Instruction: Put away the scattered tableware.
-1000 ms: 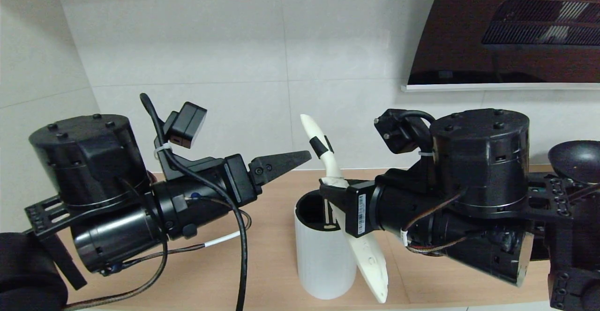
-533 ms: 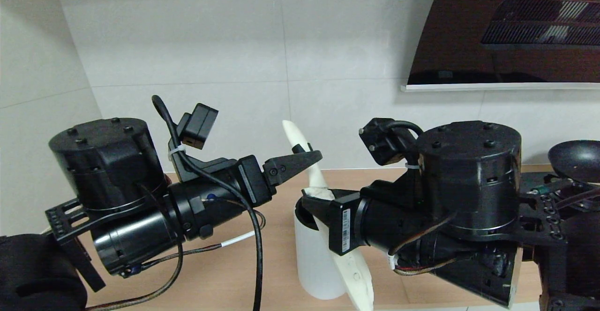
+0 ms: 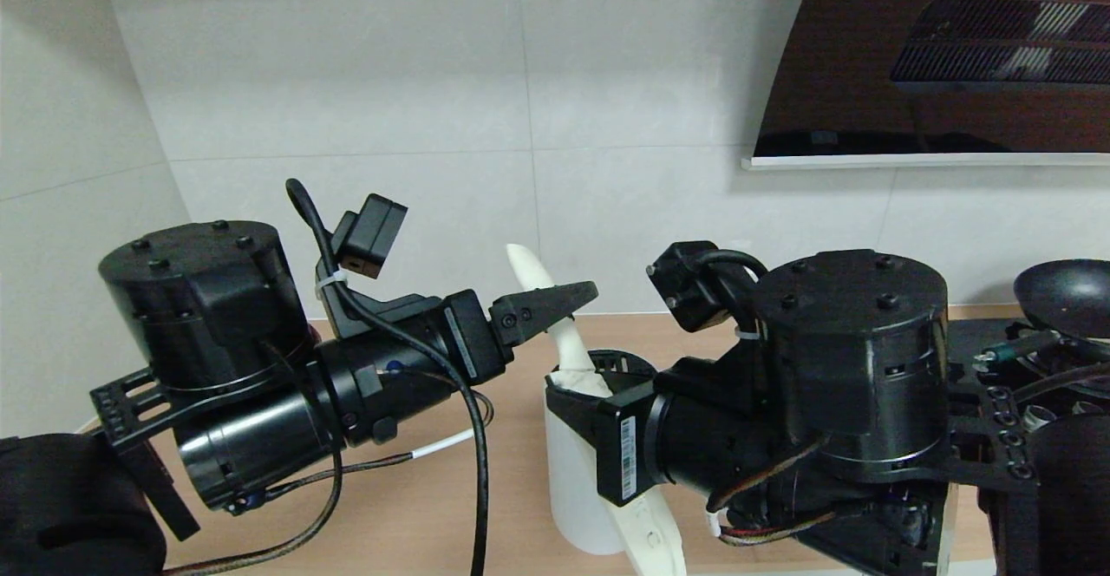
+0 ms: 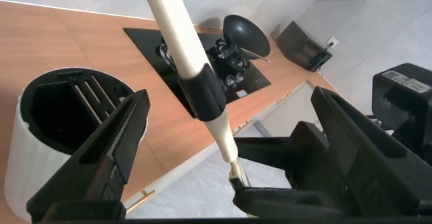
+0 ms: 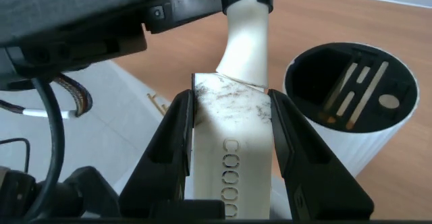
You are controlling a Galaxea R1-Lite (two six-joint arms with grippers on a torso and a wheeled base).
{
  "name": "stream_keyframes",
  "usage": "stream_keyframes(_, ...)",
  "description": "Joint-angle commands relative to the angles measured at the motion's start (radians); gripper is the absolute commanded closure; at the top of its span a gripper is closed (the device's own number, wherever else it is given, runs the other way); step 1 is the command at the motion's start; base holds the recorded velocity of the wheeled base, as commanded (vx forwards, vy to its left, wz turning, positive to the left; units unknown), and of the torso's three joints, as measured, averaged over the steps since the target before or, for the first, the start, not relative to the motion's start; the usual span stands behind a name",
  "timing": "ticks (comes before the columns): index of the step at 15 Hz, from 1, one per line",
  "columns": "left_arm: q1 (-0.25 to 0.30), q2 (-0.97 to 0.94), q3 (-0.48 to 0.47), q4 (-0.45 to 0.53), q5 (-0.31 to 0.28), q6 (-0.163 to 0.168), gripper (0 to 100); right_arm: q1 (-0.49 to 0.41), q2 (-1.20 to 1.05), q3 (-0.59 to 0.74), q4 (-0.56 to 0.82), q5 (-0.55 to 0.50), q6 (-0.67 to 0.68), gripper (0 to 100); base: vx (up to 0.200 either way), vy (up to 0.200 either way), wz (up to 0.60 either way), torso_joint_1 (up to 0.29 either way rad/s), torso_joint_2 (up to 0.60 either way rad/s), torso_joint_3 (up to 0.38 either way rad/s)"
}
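Head view: the white spatula (image 3: 531, 271) is held aloft at the mouth of the white holder (image 3: 568, 481), which stands on the table (image 3: 399, 515).
Right hand: the right hand (image 5: 229, 123) is clamped on the spatula at the top of its blade. The handle slants upward and the blade hangs down in front of the holder's wall.
Left hand: the left hand (image 4: 226, 150) has its fingers spread wide, empty. The handle passes between them near its black band (image 4: 202, 92), touching neither finger.
Reason for hold: the grip at the blade leaves the handle free for a second grip, probably a handover.
Task state: the spatula is not yet in the holder.
Next move: likely the left hand closes on the handle, then the right hand lets go.
Risk: early release would drop the spatula outside the holder.
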Motion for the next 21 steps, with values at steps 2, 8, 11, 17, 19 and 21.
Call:
stream_keyframes(2,0.0,-0.002,0.002,0.001,0.0,-0.001,0,0.006,-0.002,0.002,0.0,0.0,0.0,100,0.0,0.0,0.0,0.0,0.0,0.0)
stream_keyframes(8,0.0,0.006,0.001,0.001,0.002,-0.001,100,0.026,-0.014,0.015,0.0,0.0,-0.003,100,0.0,0.0,0.0,0.0,0.0,0.0)
stream_keyframes(11,0.0,0.005,0.001,0.001,0.002,-0.001,100,0.026,-0.017,0.015,0.0,-0.001,-0.003,100,0.0,0.0,0.0,0.0,0.0,0.0)
stream_keyframes(17,0.0,0.001,-0.001,0.0,0.003,-0.001,100,0.024,-0.02,0.017,0.0,-0.001,-0.003,100,0.0,0.0,0.0,0.0,0.0,0.0)
stream_keyframes(19,0.0,0.0,-0.001,0.001,0.003,-0.001,100,0.024,-0.02,0.017,0.0,-0.003,-0.002,100,0.0,0.0,0.0,0.0,0.0,0.0)
stream_keyframes(21,0.0,-0.006,-0.001,0.0,0.005,-0.001,100,0.023,-0.02,0.015,0.0,-0.01,-0.002,100,0.0,0.0,0.0,0.0,0.0,0.0)
